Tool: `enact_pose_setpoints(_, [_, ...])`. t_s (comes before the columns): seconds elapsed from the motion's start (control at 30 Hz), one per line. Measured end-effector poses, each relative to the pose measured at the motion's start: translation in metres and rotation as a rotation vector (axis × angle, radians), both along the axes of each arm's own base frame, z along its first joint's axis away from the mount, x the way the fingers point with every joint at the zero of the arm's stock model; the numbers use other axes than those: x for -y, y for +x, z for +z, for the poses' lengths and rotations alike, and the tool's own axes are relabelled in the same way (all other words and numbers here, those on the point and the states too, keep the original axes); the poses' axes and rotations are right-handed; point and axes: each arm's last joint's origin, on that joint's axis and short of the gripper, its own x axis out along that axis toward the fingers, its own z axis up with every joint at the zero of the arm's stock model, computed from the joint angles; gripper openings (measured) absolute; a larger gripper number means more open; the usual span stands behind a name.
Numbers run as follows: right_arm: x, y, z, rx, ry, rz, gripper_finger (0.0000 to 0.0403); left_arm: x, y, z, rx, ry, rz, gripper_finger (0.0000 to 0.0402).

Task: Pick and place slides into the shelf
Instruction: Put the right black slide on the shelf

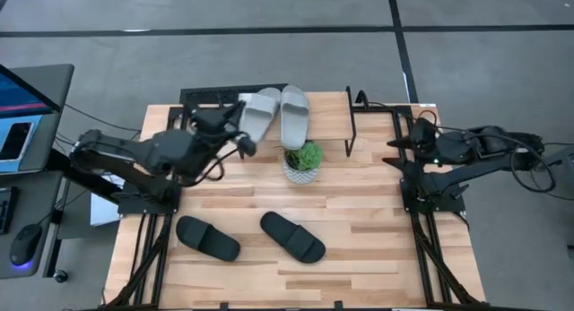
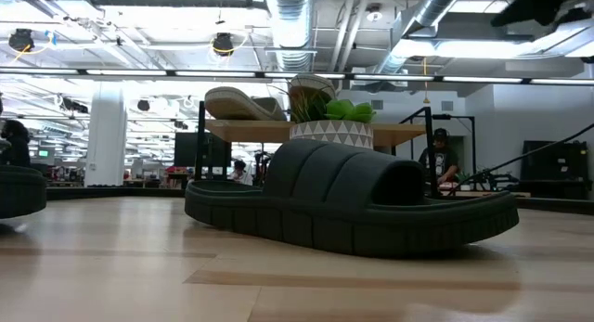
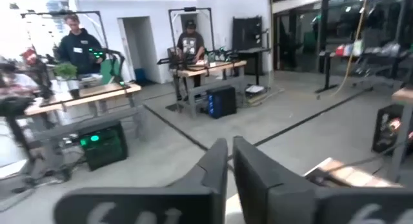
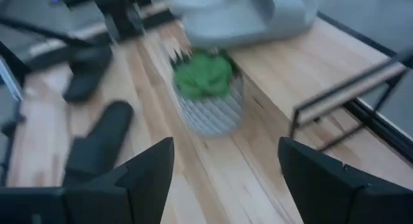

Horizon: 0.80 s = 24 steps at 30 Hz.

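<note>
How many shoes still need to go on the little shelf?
Two are done: both light grey slides lie on the shelf. Nothing is in hand: the left gripper is shut and empty beside them, and the right gripper waits open at the table's right edge. Two black slides are left on the table.

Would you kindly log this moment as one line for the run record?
shelf: two grey slides on top | table: two black slides, potted plant | left gripper: jaws shut, empty, beside grey slides | right gripper: jaws open, waiting
</note>
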Motion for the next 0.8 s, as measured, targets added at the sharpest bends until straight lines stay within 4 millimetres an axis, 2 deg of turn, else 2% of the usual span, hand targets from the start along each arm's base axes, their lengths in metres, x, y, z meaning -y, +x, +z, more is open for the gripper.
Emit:
enact_pose_setpoints(0.2, [-0.001, 0.013, 0.004, 0.085, 0.0, -0.049, 0.027, 0.02, -0.033, -0.003, -0.147, 0.036, 0.012, 0.0001])
enact_pose_setpoints(0.33, [-0.001, 0.03, 0.001, 0.065, 0.033, -0.131, 0.0252, 0.025, -0.06, -0.003, -0.138, 0.006, -0.056, 0.0002])
enact_pose_setpoints(0.4, [-0.002, 0.042, 0.0, 0.065, 0.016, -0.17, 0.0222, 0.025, -0.075, -0.005, -0.134, -0.014, -0.096, 0.0001])
enact_pose_setpoints(0.47, [-0.003, 0.059, -0.001, 0.071, 0.006, -0.19, 0.0173, 0.023, -0.091, -0.007, -0.132, -0.042, -0.154, 0.0])
enact_pose_setpoints(0.6, [-0.003, 0.099, -0.001, 0.121, -0.044, -0.195, 0.0036, 0.017, -0.119, -0.012, -0.161, -0.11, -0.296, 0.0])
enact_pose_setpoints(0.63, [-0.003, 0.108, 0.0, 0.146, -0.055, -0.195, 0.002, 0.015, -0.124, -0.013, -0.169, -0.123, -0.322, 0.0])
enact_pose_setpoints(0.8, [0.002, 0.145, 0.007, 0.214, -0.071, -0.188, 0.0003, 0.007, -0.147, -0.015, -0.181, -0.153, -0.369, 0.0])
